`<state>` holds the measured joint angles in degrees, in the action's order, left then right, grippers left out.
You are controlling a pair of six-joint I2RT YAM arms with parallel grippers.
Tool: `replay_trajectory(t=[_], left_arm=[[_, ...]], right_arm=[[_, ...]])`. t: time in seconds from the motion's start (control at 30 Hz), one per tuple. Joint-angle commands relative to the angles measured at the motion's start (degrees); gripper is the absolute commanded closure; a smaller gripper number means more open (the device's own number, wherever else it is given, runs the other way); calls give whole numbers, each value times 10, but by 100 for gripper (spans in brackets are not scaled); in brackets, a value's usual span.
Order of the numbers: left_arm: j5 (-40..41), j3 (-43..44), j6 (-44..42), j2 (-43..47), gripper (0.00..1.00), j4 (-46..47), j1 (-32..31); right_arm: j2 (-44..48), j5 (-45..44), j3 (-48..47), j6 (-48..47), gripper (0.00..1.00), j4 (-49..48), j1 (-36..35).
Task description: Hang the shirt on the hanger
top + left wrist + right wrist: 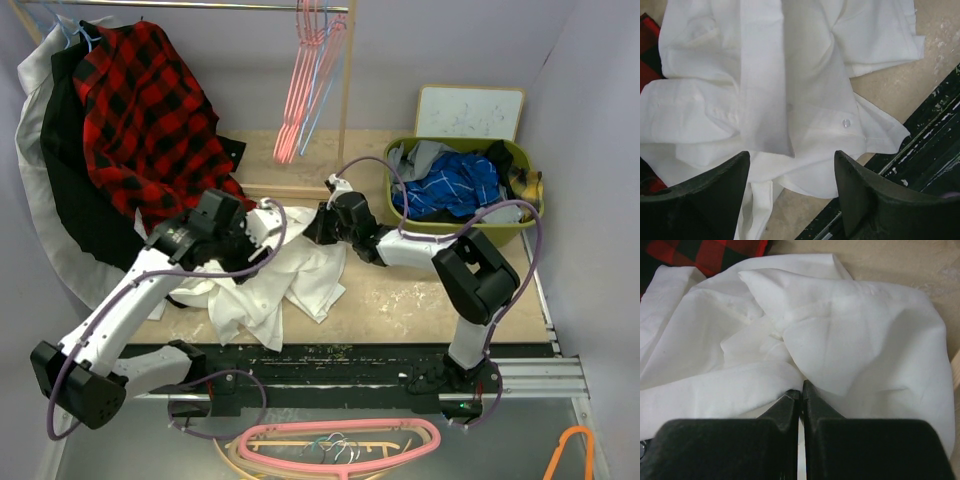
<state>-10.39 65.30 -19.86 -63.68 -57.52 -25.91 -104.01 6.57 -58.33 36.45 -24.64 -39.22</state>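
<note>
The white shirt (285, 280) lies crumpled on the table between the two arms. My left gripper (266, 228) hovers over its left part. In the left wrist view that gripper (791, 155) is open, with the shirt's button placket (765, 90) and a button (846, 122) below the wide gap. My right gripper (316, 226) is at the shirt's far right edge. In the right wrist view it (801, 388) is shut on a gathered fold of the shirt (850, 335). A light-blue hanger (326, 92) hangs among pink ones on the rail at the back.
A red-and-black plaid shirt (150, 110) and dark garments hang at the back left. A green basket (520, 225) holding a blue checked garment stands at the right. A whiteboard (470, 110) leans behind it. Pink hangers (340, 445) lie in front of the arm bases.
</note>
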Motion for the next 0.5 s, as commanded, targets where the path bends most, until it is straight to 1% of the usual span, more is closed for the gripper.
replay_trajectory(t=[0.0, 0.07, 0.13, 0.27, 0.37, 0.4, 0.47], left_arm=[[96, -52, -22, -11, 30, 78, -63], [132, -83, -28, -8, 33, 113, -70], [174, -113, -34, -12, 41, 160, -73], [253, -128, -33, -35, 56, 210, -75], [284, -135, -25, -41, 62, 241, -74], [292, -137, -24, -40, 66, 251, -75], [309, -134, -19, -41, 81, 264, -74]], right_arm=[[35, -15, 27, 41, 100, -20, 4], [41, -16, 36, 46, 100, -42, 4], [39, -19, 36, 50, 100, -53, 3], [35, -18, 23, 48, 100, -39, 3], [34, -14, 19, 45, 100, -32, 4], [35, -16, 17, 38, 100, -29, 4], [35, -23, 12, 28, 100, -17, 3]])
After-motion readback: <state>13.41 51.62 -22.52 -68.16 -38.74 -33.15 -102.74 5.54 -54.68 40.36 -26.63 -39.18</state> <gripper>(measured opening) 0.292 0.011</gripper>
